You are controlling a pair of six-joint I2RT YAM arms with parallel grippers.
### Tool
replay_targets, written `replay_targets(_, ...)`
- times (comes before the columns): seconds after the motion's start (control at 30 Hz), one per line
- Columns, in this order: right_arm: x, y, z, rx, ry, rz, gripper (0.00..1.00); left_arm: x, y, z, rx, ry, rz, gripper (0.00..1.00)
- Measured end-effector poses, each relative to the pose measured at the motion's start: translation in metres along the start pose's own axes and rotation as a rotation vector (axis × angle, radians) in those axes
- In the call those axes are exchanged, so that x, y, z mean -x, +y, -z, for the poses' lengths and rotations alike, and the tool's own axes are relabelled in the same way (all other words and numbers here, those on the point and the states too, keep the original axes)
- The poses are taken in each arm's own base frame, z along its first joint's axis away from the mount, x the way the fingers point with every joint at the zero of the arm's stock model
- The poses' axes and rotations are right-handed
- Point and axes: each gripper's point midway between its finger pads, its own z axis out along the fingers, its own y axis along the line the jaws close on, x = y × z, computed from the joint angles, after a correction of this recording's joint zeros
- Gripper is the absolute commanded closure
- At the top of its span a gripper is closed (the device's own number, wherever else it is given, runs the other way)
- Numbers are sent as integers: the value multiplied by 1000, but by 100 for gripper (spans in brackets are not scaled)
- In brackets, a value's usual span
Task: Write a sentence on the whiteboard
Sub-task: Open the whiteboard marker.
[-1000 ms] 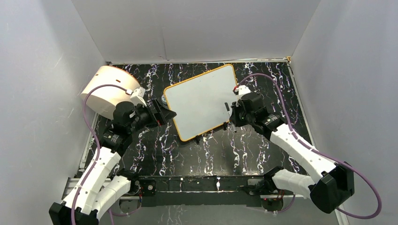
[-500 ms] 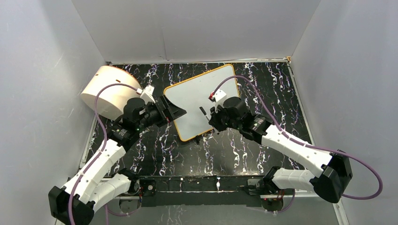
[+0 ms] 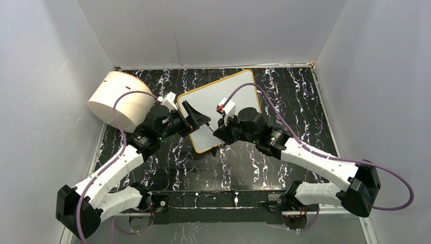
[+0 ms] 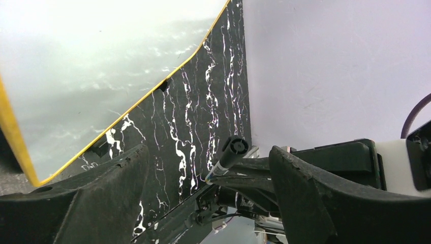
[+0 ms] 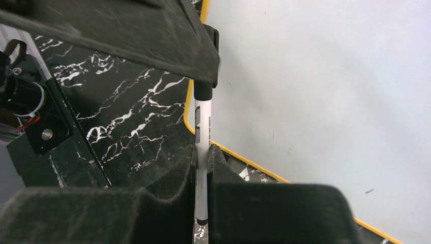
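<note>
The whiteboard (image 3: 223, 96), glossy white with an orange-yellow rim, lies tilted on the black marbled table; its face (image 5: 325, 76) shows blank. The sentence is out of view. My right gripper (image 3: 217, 133) is shut on a thin white marker (image 5: 203, 127) with a black cap, held over the board's near left corner. My left gripper (image 3: 201, 119) faces it, open. In the left wrist view the marker's black cap end (image 4: 234, 147) sits between the wide-apart fingers (image 4: 300, 188), with a gap on each side. One left finger overlaps the cap in the right wrist view.
A big cream cylinder (image 3: 119, 99) lies on its side at the back left, just behind my left arm. Grey walls close the table on three sides. The whiteboard's small black clip foot (image 3: 214, 150) sticks out at its near edge.
Both arms have swung toward each other. The right one carried the marker left across the board, and the left gripper came right to meet it, its jaws narrowing slightly.
</note>
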Motion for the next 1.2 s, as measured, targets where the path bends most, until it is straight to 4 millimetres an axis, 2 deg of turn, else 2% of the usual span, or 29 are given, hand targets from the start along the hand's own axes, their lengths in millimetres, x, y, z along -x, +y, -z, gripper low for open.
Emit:
replay_targets(0.23, 11, 8, -2, 34, -44, 17, 100, -1, -11, -6, -32, -17, 3, 47)
replay_targets(0.33, 13, 10, -2, 42, -53, 19, 100, 2, -17, -7, -53, -33, 4, 64)
replay_targets(0.43, 13, 10, -2, 47, -54, 19, 100, 4, -20, -8, -66, -48, 8, 68)
replay_targets(0.57, 14, 12, -3, 54, -64, 20, 100, 5, -22, -8, -77, -59, 14, 82)
replay_targets(0.67, 14, 13, -5, 56, -66, 21, 100, 5, -21, -9, -79, -65, 9, 100)
replay_targets(0.8, 12, 12, -6, 55, -66, 20, 100, 5, -12, -10, -57, -80, 19, 100)
replay_targets(0.9, 9, 14, -9, 64, -76, 14, 87, 4, -7, -9, -50, -89, 37, 100)
replay_targets(1.0, 6, 15, -11, 73, -87, -1, 69, 3, -2, -8, -40, -96, 58, 100)
replay_targets(1.2, 9, 15, -6, 67, -148, -33, 23, 5, -6, -5, -72, -129, 127, 100)
